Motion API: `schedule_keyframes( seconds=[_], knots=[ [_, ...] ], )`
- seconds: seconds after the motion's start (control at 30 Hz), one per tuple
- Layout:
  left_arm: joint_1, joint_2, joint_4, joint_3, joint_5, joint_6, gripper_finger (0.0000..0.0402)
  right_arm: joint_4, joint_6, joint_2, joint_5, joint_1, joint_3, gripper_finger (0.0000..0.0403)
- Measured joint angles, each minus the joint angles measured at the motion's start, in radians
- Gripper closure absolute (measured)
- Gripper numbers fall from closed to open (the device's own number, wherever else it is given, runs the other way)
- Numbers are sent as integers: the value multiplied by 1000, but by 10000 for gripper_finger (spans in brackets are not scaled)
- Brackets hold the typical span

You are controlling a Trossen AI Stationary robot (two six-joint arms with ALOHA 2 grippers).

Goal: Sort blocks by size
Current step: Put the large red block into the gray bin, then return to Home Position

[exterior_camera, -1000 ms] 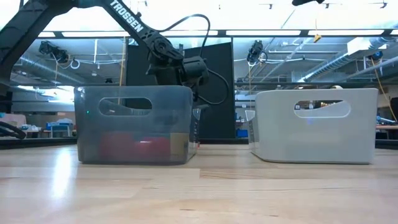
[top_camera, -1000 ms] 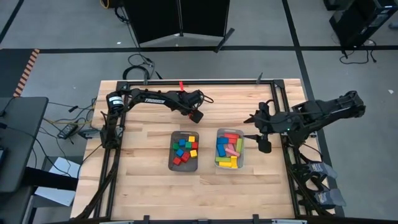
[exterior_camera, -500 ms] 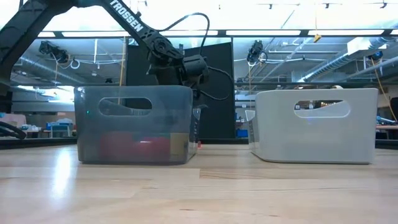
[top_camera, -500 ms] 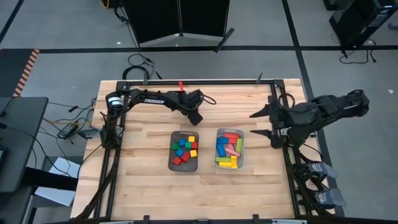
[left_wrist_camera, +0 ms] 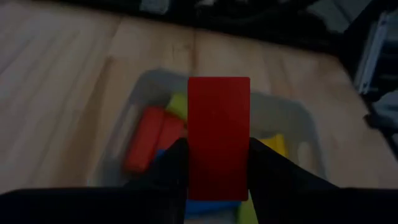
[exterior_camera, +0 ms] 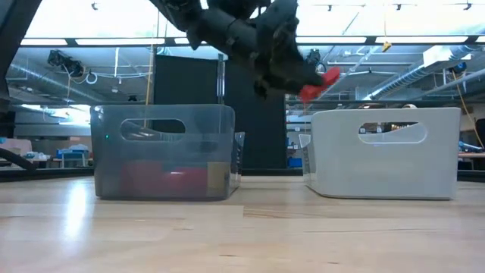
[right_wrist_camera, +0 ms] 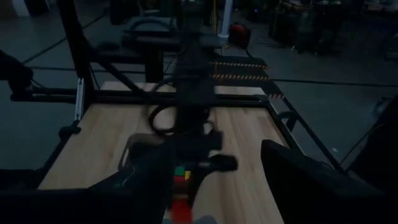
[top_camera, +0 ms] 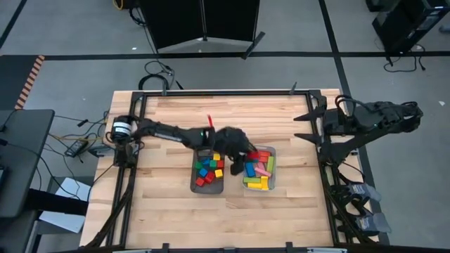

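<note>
The left gripper (left_wrist_camera: pixel 217 180) is clamped on one red rectangular wooden bar (left_wrist_camera: pixel 218 137), a dark finger pressed to each long side. It holds the bar in the air above the pale blue-grey plastic tray (top_camera: pixel 272 158), near that tray's edge facing the dark grey translucent plastic tray (top_camera: pixel 195 184). In the low view the bar (exterior_camera: pixel 318 83) hangs clear above both tray rims.

The pale tray holds the longer blocks (top_camera: pixel 258 172): red, blue, green, yellow and pink bars show, piled too closely for a firm count. Just beside it, the dark grey tray holds the small cubes (top_camera: pixel 209 169) in red, blue, green and yellow, also too crowded to count. Two trays in all, side by side on the light wooden table (top_camera: pixel 169 211).

The right gripper (top_camera: pixel 309 128) hangs well apart from the pale tray, at the table edge on the side away from the dark tray. Its two fingers stand spread, with nothing between them.
</note>
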Motion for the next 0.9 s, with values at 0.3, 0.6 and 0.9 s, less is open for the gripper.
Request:
schedule_keyframes(
  seconds=[0.3, 0.6, 0.9],
  knots=[
    [-76, 51, 49, 4, -120, -2, 193, 3, 63, 45, 0, -1, 0, 153],
    [-82, 28, 40, 2, -90, -1, 26, 39, 27, 109, 25, -1, 0, 160],
    [-89, -403, 229, -329, -286, 103, 255, 437, -108, 59, 16, -1, -259, 252]
  ],
)
